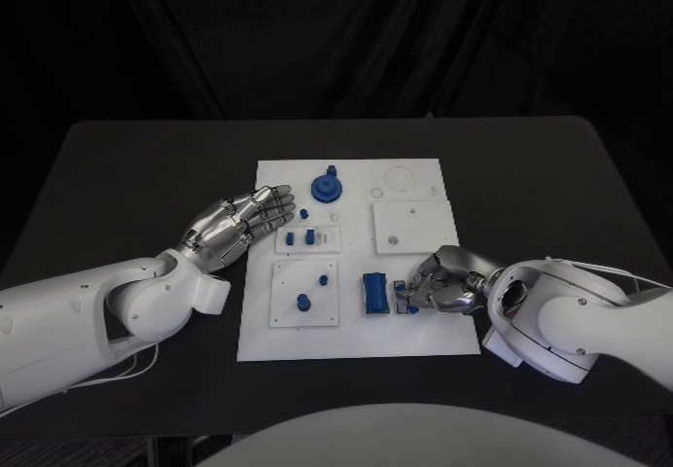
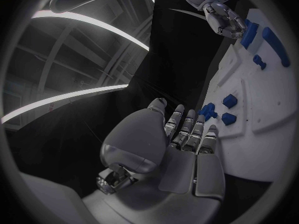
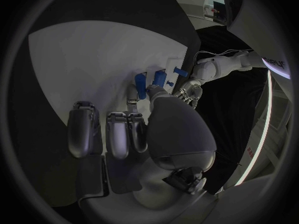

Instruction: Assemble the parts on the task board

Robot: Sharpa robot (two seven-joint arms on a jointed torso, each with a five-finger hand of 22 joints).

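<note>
My board point(image 1: 421, 336), a flat white plate, sits mid-frame on the table, carrying raised white sub-plates. A round blue knob point(image 1: 326, 186) stands near its top edge. Two small blue blocks point(image 1: 299, 237) stand on the little plate below it. Lower left, a blue peg point(image 1: 304, 304) and a blue stud point(image 1: 323, 280) stand upright. A long blue bar point(image 1: 374, 294) lies lower centre.

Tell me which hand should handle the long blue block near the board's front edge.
Right, probably. The right hand already rests beside the long blue block, fingers curled toward it. The left hand lies open at the task board's left edge, farther off.
</note>
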